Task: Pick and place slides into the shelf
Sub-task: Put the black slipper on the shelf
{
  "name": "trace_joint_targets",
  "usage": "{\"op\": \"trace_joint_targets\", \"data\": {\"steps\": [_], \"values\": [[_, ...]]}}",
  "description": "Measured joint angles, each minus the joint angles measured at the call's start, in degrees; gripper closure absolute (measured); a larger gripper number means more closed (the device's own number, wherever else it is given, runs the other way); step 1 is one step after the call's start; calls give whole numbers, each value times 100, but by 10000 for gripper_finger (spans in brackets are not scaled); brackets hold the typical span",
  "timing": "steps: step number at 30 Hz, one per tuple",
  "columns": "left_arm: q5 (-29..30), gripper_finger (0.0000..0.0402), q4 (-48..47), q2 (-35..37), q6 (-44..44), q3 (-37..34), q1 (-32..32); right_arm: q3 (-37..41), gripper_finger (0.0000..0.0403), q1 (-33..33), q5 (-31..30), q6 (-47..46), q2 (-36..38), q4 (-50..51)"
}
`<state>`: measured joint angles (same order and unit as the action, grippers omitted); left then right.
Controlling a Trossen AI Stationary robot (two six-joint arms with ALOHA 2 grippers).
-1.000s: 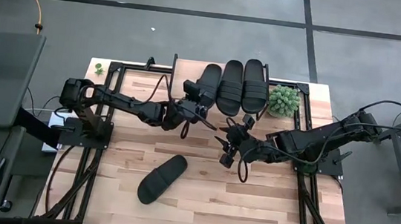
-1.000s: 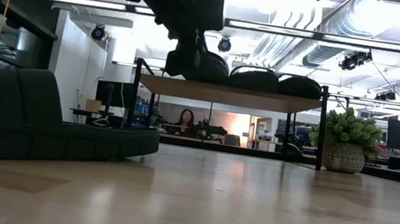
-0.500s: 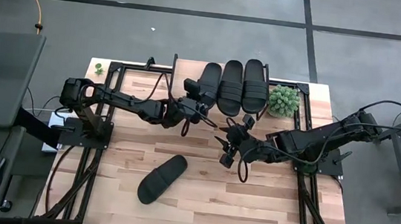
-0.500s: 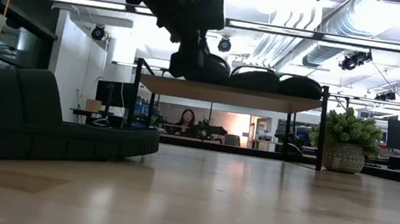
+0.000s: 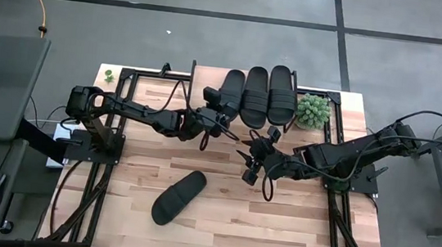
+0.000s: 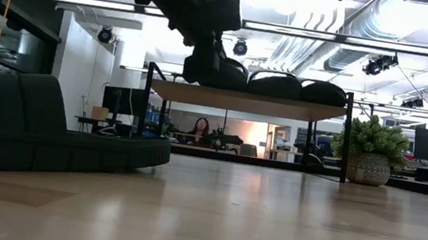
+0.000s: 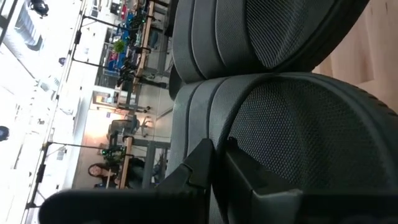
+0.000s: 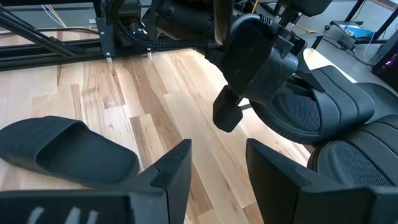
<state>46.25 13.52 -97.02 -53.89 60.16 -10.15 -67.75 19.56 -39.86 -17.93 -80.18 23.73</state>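
Over the last second the left gripper (image 5: 220, 114) has eased the third black ribbed-strap slide (image 5: 230, 92) a touch further onto the small light-wood shelf with thin black legs (image 6: 245, 101), so that it now lies nearly in line with the two matching slides (image 5: 269, 91) already parked there. The left wrist view suggests the fingers are still clamped on the strap's edge, though at this closeness that is hard to confirm. Judging from this, the third placement is all but finished and only the letting-go remains.

The fourth black slide (image 5: 179, 196) lies alone on the pale plank worktop (image 5: 293, 221), well apart from the shelf. The right gripper (image 5: 255, 162) hovers unclenched and empty over the worktop's middle.

A small potted green plant (image 5: 314, 110) stands just beside the shelf. Beyond it the low view shows a bright office with a seated person (image 6: 198, 128).
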Motion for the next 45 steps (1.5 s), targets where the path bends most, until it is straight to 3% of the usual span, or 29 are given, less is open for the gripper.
{"op": "trace_joint_targets", "data": {"steps": [10, 20, 26, 45], "values": [[-139, 376, -237, 4, 24, 9, 8, 0, 261, -1, 0, 0, 0, 0], [-85, 248, -301, 5, 190, 9, 27, 0, 261, 1, 2, 0, 0, 2], [296, 207, -260, 3, 186, 7, 289, 0, 261, 0, 2, 0, 0, 15], [1171, 222, -325, 3, 170, 331, 1049, 0, 261, 1, 92, -20, 0, 44]]}}
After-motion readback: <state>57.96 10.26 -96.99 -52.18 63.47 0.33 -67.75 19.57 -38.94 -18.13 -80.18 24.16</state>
